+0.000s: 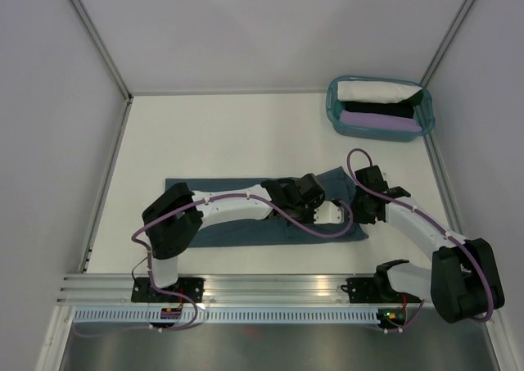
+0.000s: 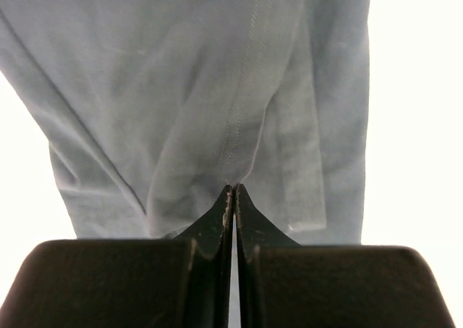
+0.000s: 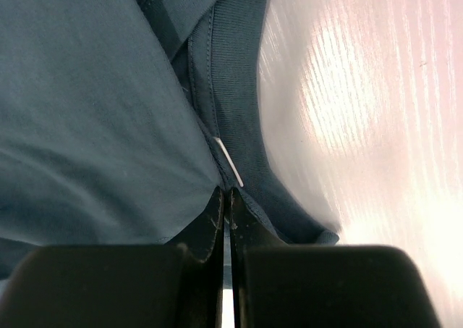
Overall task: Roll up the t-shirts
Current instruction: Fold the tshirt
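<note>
Left gripper pressed together on a fold of the blue shirt, right gripper pinching its collar edge, mid-frame on the tabletop, basket upper right.

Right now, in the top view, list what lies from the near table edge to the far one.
Mounting rail, slate-blue t-shirt, teal basket holding lilac bundle, black bundle, white bundle.
</note>
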{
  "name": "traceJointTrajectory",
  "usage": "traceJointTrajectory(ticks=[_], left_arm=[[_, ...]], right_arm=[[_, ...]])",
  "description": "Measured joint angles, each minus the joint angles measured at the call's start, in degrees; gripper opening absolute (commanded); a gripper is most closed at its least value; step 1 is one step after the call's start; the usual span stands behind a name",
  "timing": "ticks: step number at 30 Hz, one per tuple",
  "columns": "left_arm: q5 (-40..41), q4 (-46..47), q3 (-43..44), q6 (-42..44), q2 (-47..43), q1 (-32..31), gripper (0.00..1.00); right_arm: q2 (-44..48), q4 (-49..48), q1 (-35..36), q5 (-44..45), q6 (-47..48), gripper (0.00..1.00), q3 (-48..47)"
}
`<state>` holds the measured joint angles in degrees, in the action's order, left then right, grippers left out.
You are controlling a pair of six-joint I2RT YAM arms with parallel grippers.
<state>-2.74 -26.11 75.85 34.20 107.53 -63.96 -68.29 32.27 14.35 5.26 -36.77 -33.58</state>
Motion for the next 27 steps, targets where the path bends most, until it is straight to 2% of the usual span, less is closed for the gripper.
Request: traceJointTrajectory(ticks=[6, 8, 9, 10, 11, 12, 13, 15, 19, 22, 24, 27], left_arm=[[-4.3, -2.3, -1.9, 0.8, -0.3, 0.6, 0.02], [-5.4, -2.8, -1.9, 0.8, -0.3, 0.6, 0.05], [-5.6, -2.8, -1.9, 0.9, -0.3, 0.6, 0.17], [-6.0, -2.9, -1.9, 1.1, -0.3, 0.6, 0.25], [-6.4, -3.1, -1.9, 1.2, -0.3, 0.6, 0.31], [-6.7, -3.5, -1.9, 1.3, -0.3, 0.6, 0.42], [-7.2, -3.9, -1.9, 1.6, -0.3, 0.6, 0.47], [-8.9, -5.5, -1.6, 1.4, -0.4, 0.6, 0.5], [-12.6, -9.5, -0.5, 1.2, -2.9, 0.7, 0.5], [-13.9, -12.1, 0.5, 0.0, -7.1, 2.4, 0.49], [-14.3, -12.8, 0.5, -1.6, -10.2, 7.3, 0.48], [-12.4, -12.5, -0.8, -3.8, -12.5, 18.4, 0.47]], right_arm=[[0.0, 0.0, 0.0, 0.1, 0.0, 0.01, 0.2], [0.0, 0.0, 0.0, -0.2, 0.0, 0.06, 0.2], [0.0, 0.0, 0.0, -0.4, 0.0, 0.1, 0.2], [0.0, 0.0, 0.0, -0.5, -0.2, 0.2, 0.1], [0.0, 0.0, 0.0, -0.5, -0.2, 0.24, 0.1], [0.0, 0.3, 0.0, -0.5, -0.3, 0.28, 0.0], [0.1, 0.6, 0.0, -0.4, -0.5, 0.31, -0.2], [1.3, 2.0, 0.0, 0.0, -0.7, 0.31, -0.8], [4.2, 4.3, 0.0, 1.7, -0.7, 0.33, -4.5], [4.0, 3.8, 0.0, 2.5, -0.2, 0.18, -9.0], [2.1, 1.7, 0.0, 2.1, 0.7, 0.04, -11.3], [-3.4, -2.0, 0.0, 0.5, 1.3, 0.0, -13.0]])
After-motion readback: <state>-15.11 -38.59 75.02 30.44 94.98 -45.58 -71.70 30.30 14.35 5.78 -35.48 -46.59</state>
